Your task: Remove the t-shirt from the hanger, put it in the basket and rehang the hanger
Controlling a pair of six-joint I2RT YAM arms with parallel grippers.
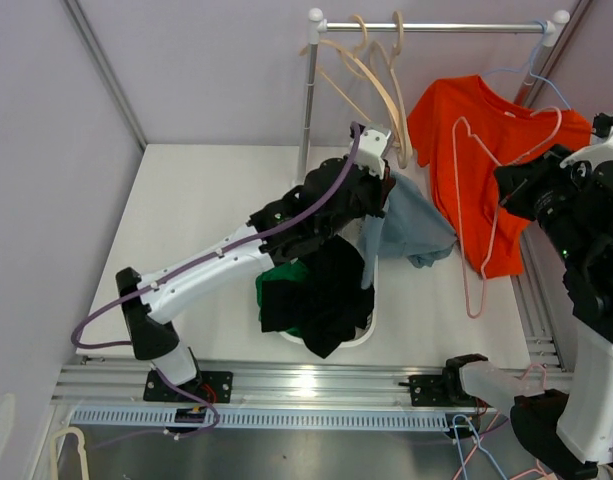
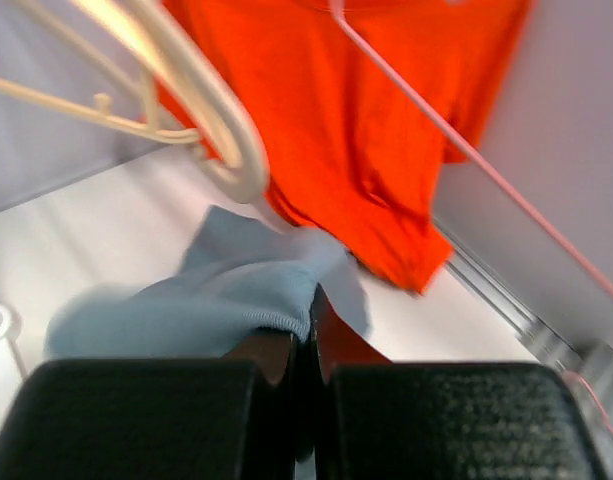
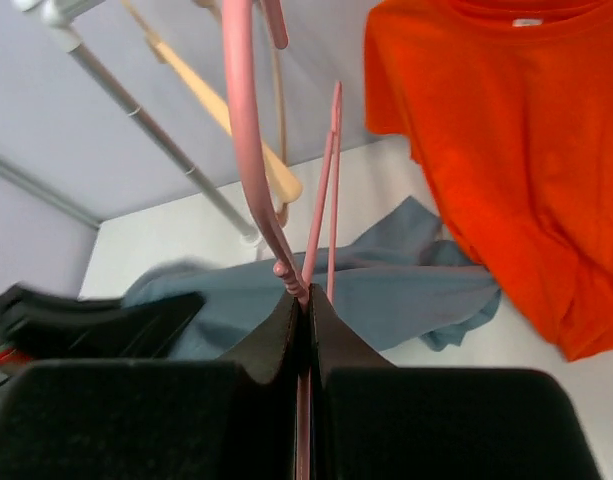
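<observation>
A grey-blue t-shirt (image 1: 416, 225) hangs bunched above the table, and my left gripper (image 1: 387, 188) is shut on its edge. In the left wrist view the fabric (image 2: 216, 290) folds over the closed fingertips of the left gripper (image 2: 308, 320). My right gripper (image 1: 508, 186) is shut on a thin pink wire hanger (image 1: 483, 260), which dangles bare in front of an orange t-shirt (image 1: 466, 130). The right wrist view shows the right gripper (image 3: 306, 300) pinching the pink hanger (image 3: 248, 150) at its neck, with the grey-blue t-shirt (image 3: 386, 290) beyond it.
A clothes rail (image 1: 436, 27) at the back carries several cream hangers (image 1: 371, 70). The orange t-shirt hangs at its right end. A white basket (image 1: 361, 340) with dark and green clothes sits below the left arm. More wire hangers (image 1: 476, 440) lie by the right base.
</observation>
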